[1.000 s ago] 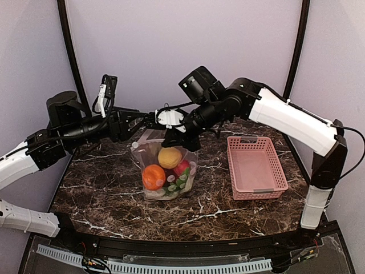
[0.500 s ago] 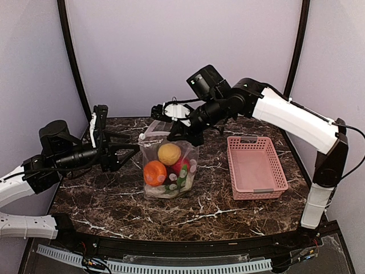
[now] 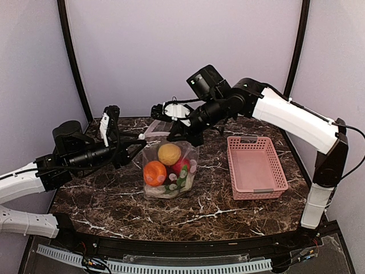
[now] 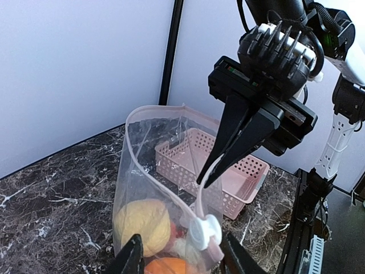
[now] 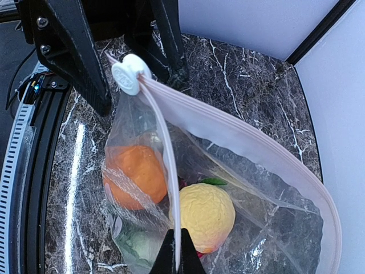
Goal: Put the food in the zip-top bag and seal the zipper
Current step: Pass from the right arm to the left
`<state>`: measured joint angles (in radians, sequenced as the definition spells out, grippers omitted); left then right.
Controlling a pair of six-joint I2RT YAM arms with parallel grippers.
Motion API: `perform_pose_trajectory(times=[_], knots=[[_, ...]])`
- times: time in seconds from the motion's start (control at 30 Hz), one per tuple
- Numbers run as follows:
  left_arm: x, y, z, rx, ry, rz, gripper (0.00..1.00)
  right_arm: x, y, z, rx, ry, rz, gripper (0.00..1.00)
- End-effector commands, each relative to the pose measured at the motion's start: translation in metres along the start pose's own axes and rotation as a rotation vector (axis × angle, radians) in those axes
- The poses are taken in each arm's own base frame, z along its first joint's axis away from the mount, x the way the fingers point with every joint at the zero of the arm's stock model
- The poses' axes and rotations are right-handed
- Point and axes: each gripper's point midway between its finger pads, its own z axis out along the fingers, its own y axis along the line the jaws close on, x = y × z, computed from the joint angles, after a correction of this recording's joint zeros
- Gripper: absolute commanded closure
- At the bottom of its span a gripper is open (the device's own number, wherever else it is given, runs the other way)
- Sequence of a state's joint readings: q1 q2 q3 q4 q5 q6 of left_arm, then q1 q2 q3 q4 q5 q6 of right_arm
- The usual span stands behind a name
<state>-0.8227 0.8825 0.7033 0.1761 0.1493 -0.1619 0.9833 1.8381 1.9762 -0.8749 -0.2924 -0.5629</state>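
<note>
The clear zip-top bag stands upright mid-table with the food inside: a yellow ball, an orange one and a red one, with green and white pieces under them. Its mouth gapes open. My right gripper is shut on the whitish-pink zipper, holding the mouth edge up. The white round slider sits at the strip's end. My left gripper is open, one finger on each side of the slider, not touching it.
A pink lattice basket stands right of the bag, nothing visible in it. The dark marble table is enclosed by pale walls with black posts at the back corners.
My left arm pulled away to the left, then came back toward the bag's slider with its jaws narrower. My right gripper drew the zipper edge slightly back and to the right and has held still since.
</note>
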Motion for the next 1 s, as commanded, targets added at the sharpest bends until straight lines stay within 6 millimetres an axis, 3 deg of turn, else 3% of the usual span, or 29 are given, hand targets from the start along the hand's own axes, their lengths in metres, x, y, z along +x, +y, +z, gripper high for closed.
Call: perform_pose_trajectory(times=[0.0, 0.3, 0.6, 0.77, 0.97], knots=[[-0.007, 0.0, 0.006, 0.004, -0.051, 0.038, 0.58, -0.016, -0.004, -0.014, 0.022, -0.056, 0.003, 1.0], [-0.002, 0.002, 0.014, 0.003, -0.039, 0.051, 0.59, -0.018, -0.008, -0.015, 0.034, -0.059, 0.01, 1.0], [0.001, 0.003, 0.012, -0.001, -0.033, 0.053, 0.71, -0.019, -0.009, -0.018, 0.038, -0.064, 0.018, 1.0], [0.005, 0.006, 0.011, -0.018, -0.03, 0.045, 0.69, -0.02, -0.009, -0.018, 0.037, -0.067, 0.02, 1.0], [0.007, 0.009, 0.012, -0.031, -0.024, 0.052, 0.86, -0.019, -0.01, -0.015, 0.042, -0.059, 0.022, 1.0]])
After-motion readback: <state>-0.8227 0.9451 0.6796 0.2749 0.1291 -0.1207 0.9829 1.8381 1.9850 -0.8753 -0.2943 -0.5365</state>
